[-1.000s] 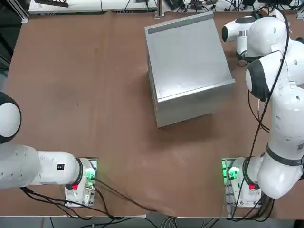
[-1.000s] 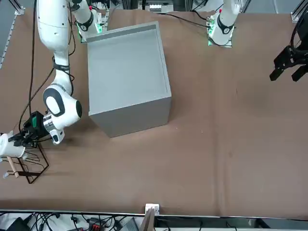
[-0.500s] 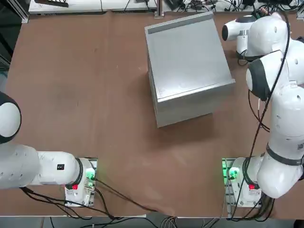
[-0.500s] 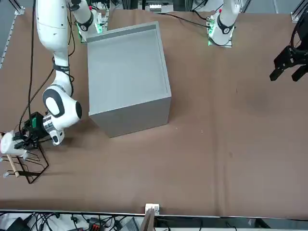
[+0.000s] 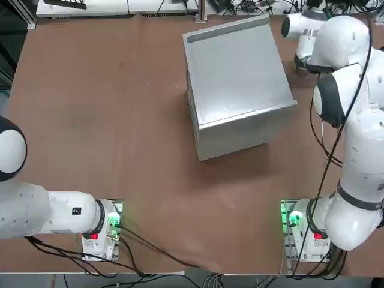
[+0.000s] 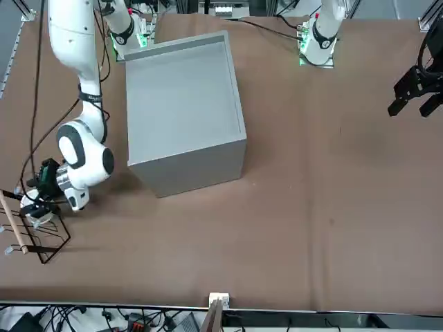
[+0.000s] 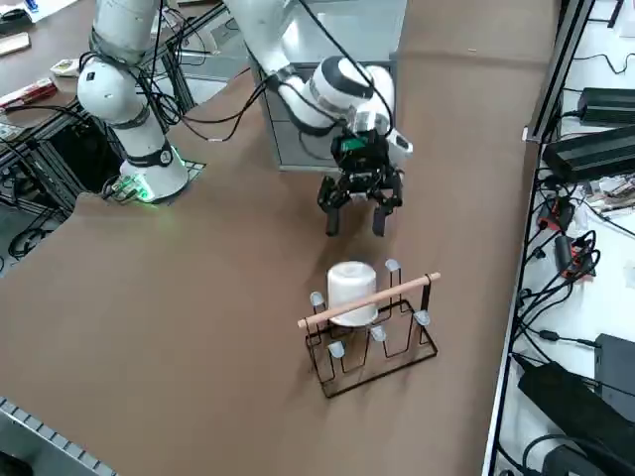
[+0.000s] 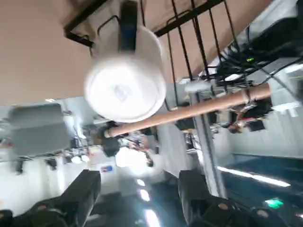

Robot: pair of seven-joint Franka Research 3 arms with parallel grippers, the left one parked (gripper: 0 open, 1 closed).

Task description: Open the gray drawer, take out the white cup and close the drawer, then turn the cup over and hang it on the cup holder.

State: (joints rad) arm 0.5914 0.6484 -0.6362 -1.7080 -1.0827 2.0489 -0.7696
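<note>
Cup (image 7: 351, 291) now sits upside down on the holder (image 7: 372, 325), near the counter's far right corner as you see it from the robot's side; a second ago the claw was still carrying it in toward the rack, so the hang has just been made. In the wrist view you can see its flat base (image 8: 125, 88) facing the camera with the wooden bar (image 8: 189, 109) crossing beside it, and nothing between the fingers.

Moving back from the rack toward the gray box in the side view, the claw (image 7: 358, 210) has let go: its jaws stand wide apart, holding nothing, and it has backed off to a spot clear of the rack, between the holder and the drawer's cabinet. In the front view it hangs just above the rack's upper rods (image 6: 38, 205).

Further along, the drawer (image 7: 328, 151) looks pushed in, its front flush with the gray box; the overhead view shows no tray sticking out (image 5: 234, 129).

You can judge the task as good as finished. What remains is only to pull the arm away without brushing the rack, since a nudge to those thin rods could tip the cup off its peg.
</note>
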